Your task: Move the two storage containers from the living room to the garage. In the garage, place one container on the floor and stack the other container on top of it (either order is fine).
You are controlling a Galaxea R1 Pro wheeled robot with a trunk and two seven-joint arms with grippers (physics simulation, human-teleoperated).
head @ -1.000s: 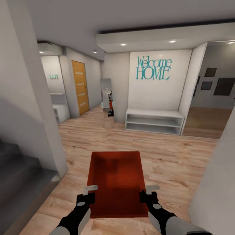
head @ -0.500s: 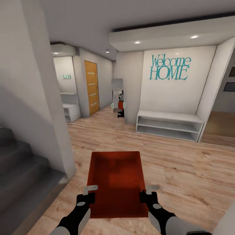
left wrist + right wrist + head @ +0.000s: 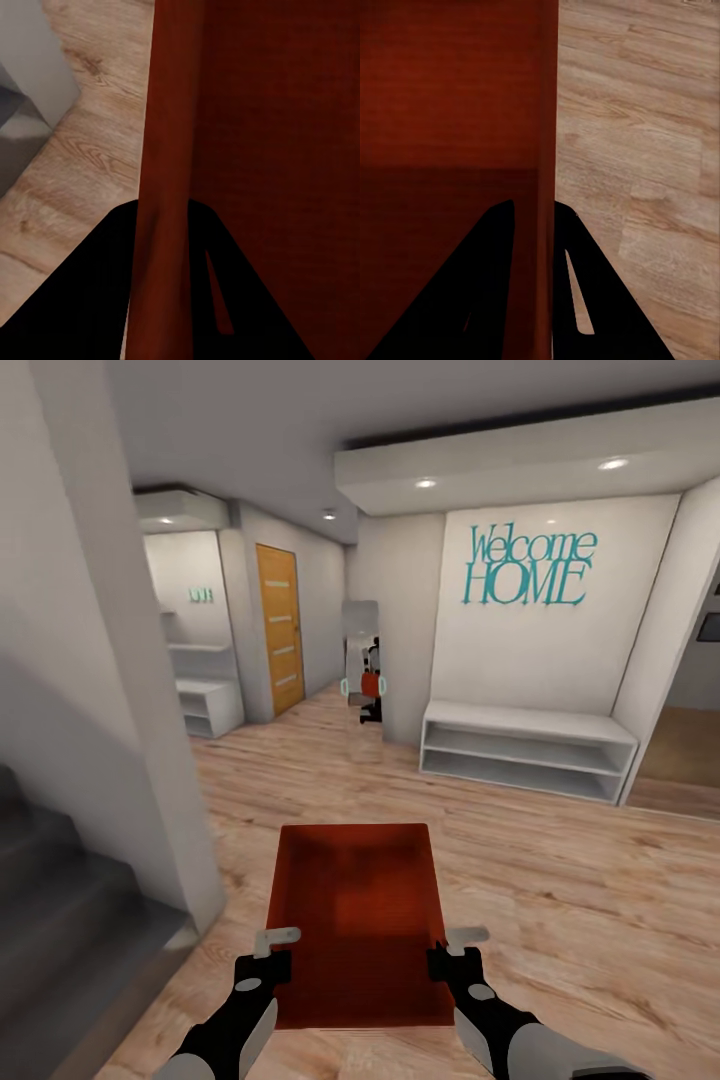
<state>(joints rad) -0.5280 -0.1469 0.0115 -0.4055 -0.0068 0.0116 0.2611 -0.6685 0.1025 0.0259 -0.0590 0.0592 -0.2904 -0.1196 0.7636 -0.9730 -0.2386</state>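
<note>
One red-orange storage container (image 3: pixel 355 920), lidless and empty, hangs level in front of me over light wood planks. My left gripper (image 3: pixel 268 960) is shut on its left wall, near the corner closest to me, and my right gripper (image 3: pixel 447 960) is shut on its right wall. In the left wrist view the thin wall (image 3: pixel 169 135) runs between the dark fingers of the left gripper (image 3: pixel 161 206). The right wrist view shows the same for the other wall (image 3: pixel 546 112) and the right gripper (image 3: pixel 534 204). This is a hallway; the garage is out of view.
Grey stairs (image 3: pixel 60 900) and a white wall corner (image 3: pixel 160 760) stand close on the left. Ahead are a low white shelf bench (image 3: pixel 525 750) under a "Welcome HOME" sign (image 3: pixel 528 567), a standing mirror (image 3: pixel 362 670) and an orange door (image 3: pixel 280 625). Wood floor (image 3: pixel 560 900) lies open ahead and right.
The camera has turned and moved on, so the bench and sign have slid right in the view. The container and both grippers keep the same place in the picture.
</note>
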